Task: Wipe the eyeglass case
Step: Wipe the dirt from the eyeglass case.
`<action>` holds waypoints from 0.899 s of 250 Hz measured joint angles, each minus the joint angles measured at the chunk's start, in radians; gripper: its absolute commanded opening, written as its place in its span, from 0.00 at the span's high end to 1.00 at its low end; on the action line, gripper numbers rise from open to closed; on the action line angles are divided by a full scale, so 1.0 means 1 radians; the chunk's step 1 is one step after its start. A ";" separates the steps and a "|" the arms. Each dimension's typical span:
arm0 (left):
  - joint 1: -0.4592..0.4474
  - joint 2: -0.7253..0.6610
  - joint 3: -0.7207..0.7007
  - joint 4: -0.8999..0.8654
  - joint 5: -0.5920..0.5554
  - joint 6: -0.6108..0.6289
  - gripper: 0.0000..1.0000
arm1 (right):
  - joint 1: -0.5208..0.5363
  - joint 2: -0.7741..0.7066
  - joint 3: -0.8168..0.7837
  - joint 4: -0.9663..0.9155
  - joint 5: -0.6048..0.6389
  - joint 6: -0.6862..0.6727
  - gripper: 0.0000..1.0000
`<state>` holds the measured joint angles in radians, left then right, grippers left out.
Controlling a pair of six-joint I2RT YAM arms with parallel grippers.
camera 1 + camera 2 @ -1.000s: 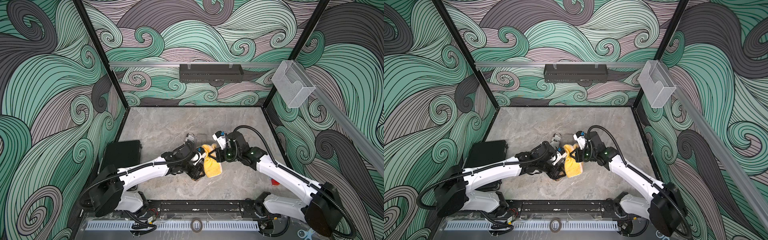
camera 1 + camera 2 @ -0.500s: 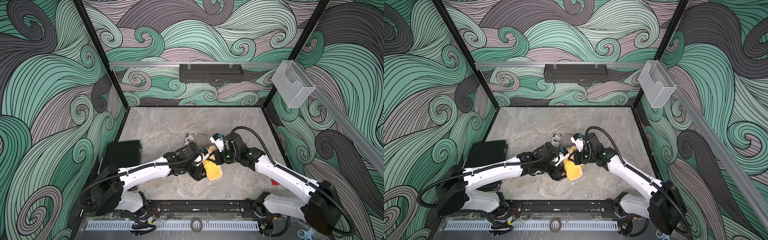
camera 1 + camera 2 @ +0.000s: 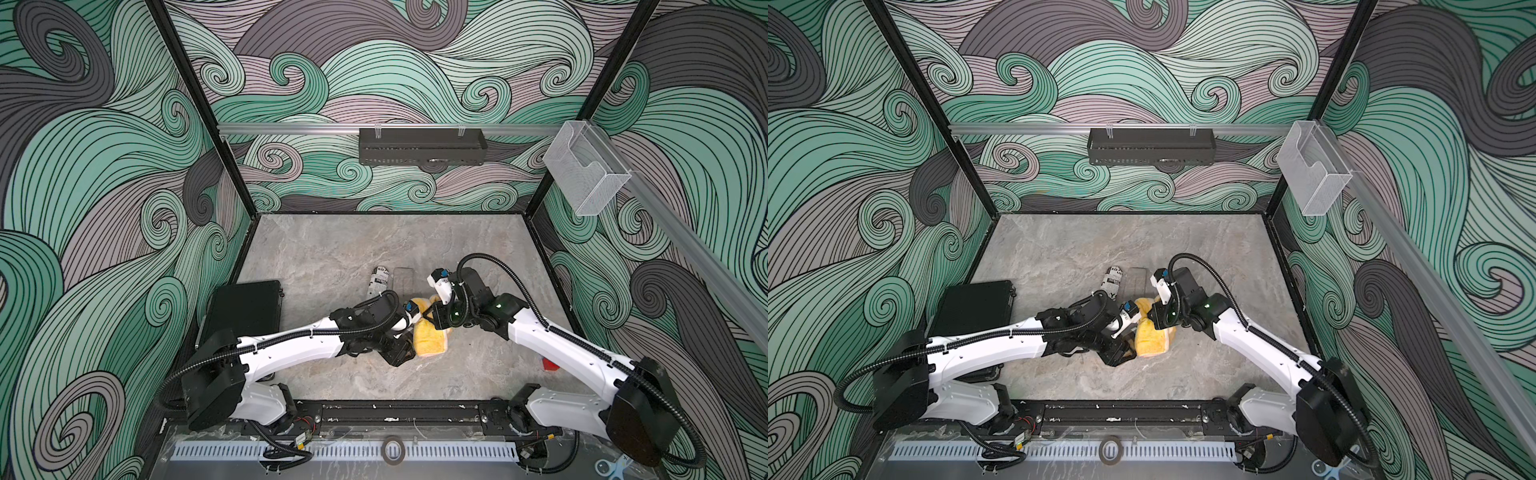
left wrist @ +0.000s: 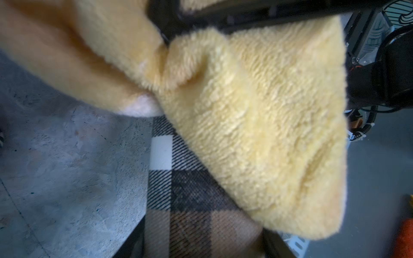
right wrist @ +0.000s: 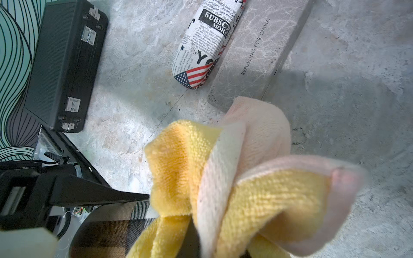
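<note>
Marbled tabletop (image 3: 374,249) with both arms meeting near its middle. A black hard case (image 3: 245,309) lies well apart from the left gripper (image 3: 403,352), on its outer side, and is untouched. The yellow microfibre cloth (image 3: 430,343) is bunched in the clenched right gripper (image 3: 432,321) and drapes below it over the plaid eyeglass case (image 4: 192,201). The left gripper clamps this case between its fingers. The cloth covers the end of the case away from those fingers and leaves the checked stretch next to them bare. Over the last second the right gripper has drawn the cloth back along the case toward the robot's base. A wiping stroke therefore appears to be under way, with the bare stretch seemingly yet to be covered. A newsprint-patterned eyeglass case (image 3: 380,280) and a grey marbled case (image 5: 257,51) lie side by side beyond both grippers, not involved.
</note>
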<state>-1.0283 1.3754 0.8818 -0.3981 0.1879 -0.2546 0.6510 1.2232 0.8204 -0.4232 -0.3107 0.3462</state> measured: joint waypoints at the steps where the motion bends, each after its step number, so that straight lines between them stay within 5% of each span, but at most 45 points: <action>1: 0.000 0.000 0.000 0.000 -0.001 0.000 0.47 | 0.000 0.000 0.000 0.001 -0.003 0.000 1.00; 60: -0.017 0.009 0.000 0.002 -0.031 0.004 0.47 | 0.029 0.018 0.000 0.054 -0.205 -0.010 1.00; 146: -0.045 0.009 0.000 -0.011 -0.090 0.012 0.47 | -0.030 0.033 0.018 -0.063 -0.053 -0.026 1.00; 225: -0.060 0.007 0.001 -0.009 -0.134 0.012 0.47 | 0.025 0.039 0.019 0.014 -0.206 -0.023 1.00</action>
<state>-1.0878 1.3827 0.8825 -0.4068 0.0536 -0.2428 0.6758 1.2617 0.8394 -0.4095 -0.5167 0.3233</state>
